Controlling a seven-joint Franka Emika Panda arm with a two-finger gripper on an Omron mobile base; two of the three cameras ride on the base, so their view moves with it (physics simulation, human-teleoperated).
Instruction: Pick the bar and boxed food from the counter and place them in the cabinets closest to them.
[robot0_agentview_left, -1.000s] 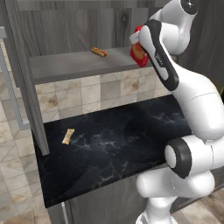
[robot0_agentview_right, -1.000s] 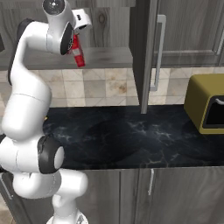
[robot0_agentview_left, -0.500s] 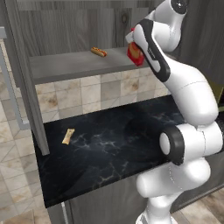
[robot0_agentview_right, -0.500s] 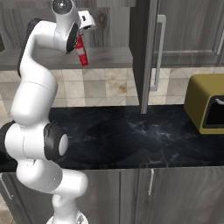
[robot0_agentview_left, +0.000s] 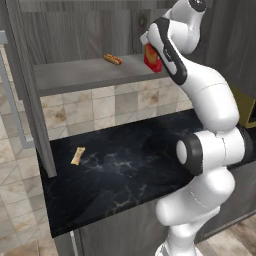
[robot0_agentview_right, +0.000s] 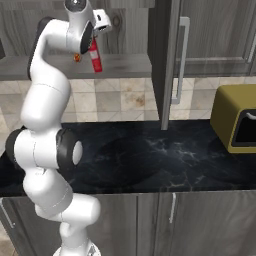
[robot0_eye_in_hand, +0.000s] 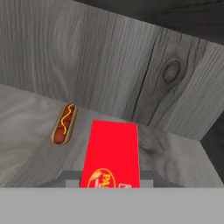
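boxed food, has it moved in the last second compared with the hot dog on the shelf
Yes. In the left base view the boxed food has moved left and inward over the cabinet shelf, a little nearer the hot dog.

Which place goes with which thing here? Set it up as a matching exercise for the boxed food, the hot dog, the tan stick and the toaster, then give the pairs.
Things:
1. boxed food
2. hot dog
3. tan stick
4. toaster

Places:
A. lying on the black counter, left part
B. standing on the counter at the far right
C. held in the gripper above the cabinet shelf
D. lying on the cabinet shelf, left of the red carton

Pairs: 1-C, 2-D, 3-A, 4-B
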